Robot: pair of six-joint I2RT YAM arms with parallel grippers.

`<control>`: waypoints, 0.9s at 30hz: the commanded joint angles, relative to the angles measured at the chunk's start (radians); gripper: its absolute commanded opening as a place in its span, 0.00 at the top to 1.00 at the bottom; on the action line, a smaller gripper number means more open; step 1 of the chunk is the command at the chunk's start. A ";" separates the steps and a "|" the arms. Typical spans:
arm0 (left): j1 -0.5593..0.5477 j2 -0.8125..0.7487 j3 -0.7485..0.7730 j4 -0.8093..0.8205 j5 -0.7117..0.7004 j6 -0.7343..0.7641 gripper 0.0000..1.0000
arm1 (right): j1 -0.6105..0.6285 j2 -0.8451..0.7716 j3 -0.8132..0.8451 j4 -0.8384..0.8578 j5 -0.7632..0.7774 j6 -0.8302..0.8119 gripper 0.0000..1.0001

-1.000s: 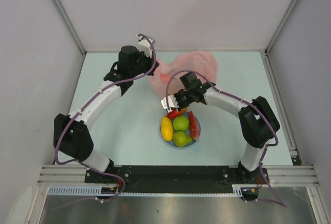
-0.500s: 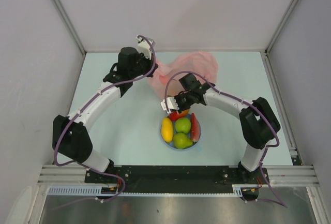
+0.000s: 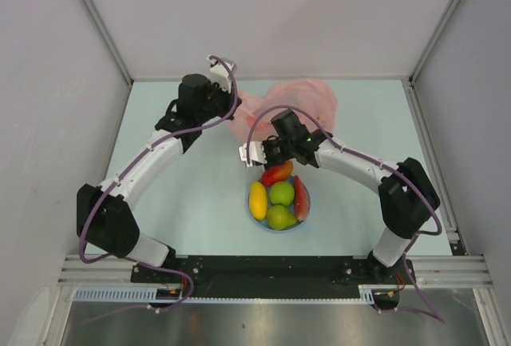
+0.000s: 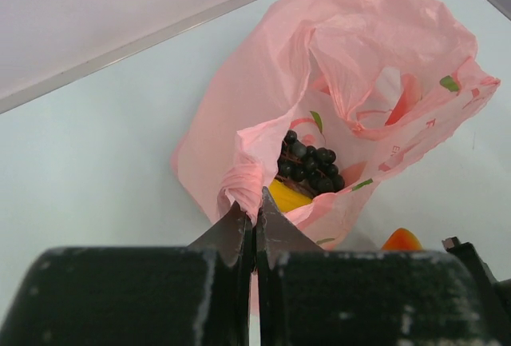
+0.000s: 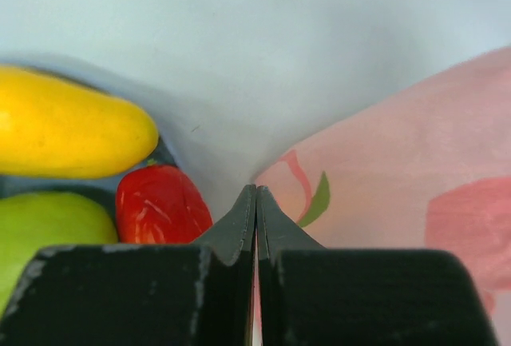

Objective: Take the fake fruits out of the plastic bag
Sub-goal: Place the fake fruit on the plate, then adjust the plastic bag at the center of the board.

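Note:
The pink plastic bag (image 3: 299, 100) lies at the back middle of the table, with its mouth open in the left wrist view (image 4: 351, 82). A dark purple grape bunch (image 4: 310, 166) and a yellow fruit (image 4: 286, 196) lie inside it. My left gripper (image 4: 255, 206) is shut on the bag's bunched rim (image 3: 231, 110). My right gripper (image 5: 256, 194) is shut at the bag's near edge (image 5: 383, 170), with pink film showing between its fingers (image 3: 254, 156). On the light blue plate (image 3: 307, 206) lie a yellow fruit (image 3: 257, 200), two green fruits (image 3: 280, 193), a red piece (image 3: 300, 194) and a red-orange piece (image 3: 276, 174).
Grey walls enclose the table on the left, back and right. The plate sits just in front of the bag, between the two arms. The right arm's forearm (image 3: 351, 162) crosses above the plate's back right.
My right gripper has risen slightly, staying over the plate's back rim at the bag's near edge. The red-orange piece now shows fully. The left arm has shifted slightly left.

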 commanded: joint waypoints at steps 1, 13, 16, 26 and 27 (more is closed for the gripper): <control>0.005 -0.047 0.017 0.041 0.020 -0.002 1.00 | 0.007 -0.131 0.003 0.168 0.058 0.260 1.00; 0.003 -0.166 -0.082 0.033 0.075 -0.118 1.00 | -0.074 -0.179 0.209 0.227 0.430 0.688 0.23; -0.011 -0.193 -0.128 0.066 0.081 -0.108 1.00 | -0.159 -0.049 0.350 0.101 0.326 0.882 0.35; -0.006 -0.111 -0.075 0.020 0.058 -0.022 1.00 | -0.278 0.192 0.372 0.060 0.296 0.997 0.84; -0.006 -0.102 -0.050 0.013 0.063 -0.004 1.00 | -0.289 0.212 0.375 0.055 0.296 1.011 0.85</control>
